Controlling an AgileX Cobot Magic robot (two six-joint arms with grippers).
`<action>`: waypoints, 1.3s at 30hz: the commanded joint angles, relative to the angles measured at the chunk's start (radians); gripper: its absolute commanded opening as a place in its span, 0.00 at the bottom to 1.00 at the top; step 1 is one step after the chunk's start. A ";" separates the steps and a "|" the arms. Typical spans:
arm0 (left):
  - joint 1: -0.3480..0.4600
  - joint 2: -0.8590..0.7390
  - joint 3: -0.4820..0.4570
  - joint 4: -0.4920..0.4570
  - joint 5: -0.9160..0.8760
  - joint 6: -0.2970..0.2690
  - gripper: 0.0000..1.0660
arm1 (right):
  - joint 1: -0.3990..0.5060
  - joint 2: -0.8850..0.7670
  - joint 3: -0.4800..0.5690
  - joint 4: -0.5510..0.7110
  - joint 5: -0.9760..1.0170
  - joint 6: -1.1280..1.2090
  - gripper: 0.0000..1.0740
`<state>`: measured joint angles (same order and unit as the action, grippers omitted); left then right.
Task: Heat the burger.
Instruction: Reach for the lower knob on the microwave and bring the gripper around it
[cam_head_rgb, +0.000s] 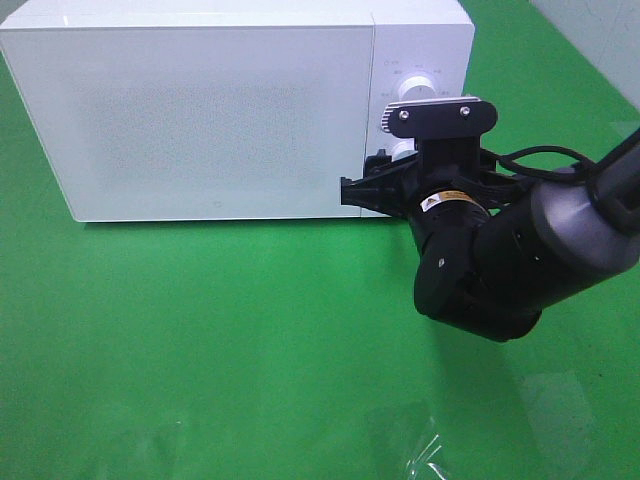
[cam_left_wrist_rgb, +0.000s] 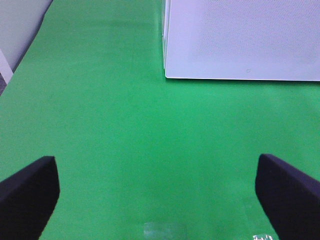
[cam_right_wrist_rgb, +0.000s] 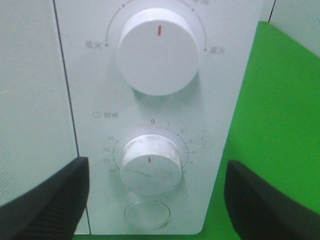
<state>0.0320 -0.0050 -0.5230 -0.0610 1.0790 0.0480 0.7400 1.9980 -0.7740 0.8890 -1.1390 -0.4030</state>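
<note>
The burger shows in none of the views, so where it lies relative to either gripper, which way it faces and how its axis runs cannot be told. The boxy white microwave oven (cam_head_rgb: 220, 120) stands on the green table cover (cam_head_rgb: 200, 340) with its frosted door shut. The right gripper (cam_head_rgb: 365, 175) is held up to the oven's control panel, its black fingers (cam_right_wrist_rgb: 45, 200) spread wide to either side of the lower white timer dial (cam_right_wrist_rgb: 151, 162) and gripping nothing. In the right wrist view both fingers stand clear of that dial. Above it sits the larger white round power dial (cam_right_wrist_rgb: 159, 52), its red mark pointing straight up, and below it an oval clear push button (cam_right_wrist_rgb: 147, 214). The right arm comes in from the right edge of the exterior view, its thick black wrist bent so the gripper points level at the oven's front. The left gripper (cam_left_wrist_rgb: 159, 200) hangs over bare green cover in front of the oven's corner, spread wide and empty.
</note>
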 joint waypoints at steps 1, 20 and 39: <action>0.001 -0.023 0.003 0.003 -0.010 -0.002 0.94 | -0.010 0.018 -0.031 -0.015 0.009 0.005 0.66; 0.001 -0.017 0.003 0.003 -0.010 -0.002 0.94 | -0.072 0.088 -0.127 -0.067 0.021 0.008 0.66; 0.001 -0.017 0.003 0.003 -0.010 -0.002 0.94 | -0.078 0.088 -0.131 -0.069 0.022 0.008 0.14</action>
<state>0.0320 -0.0050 -0.5230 -0.0600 1.0790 0.0480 0.6770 2.0870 -0.8860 0.8440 -1.0850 -0.3980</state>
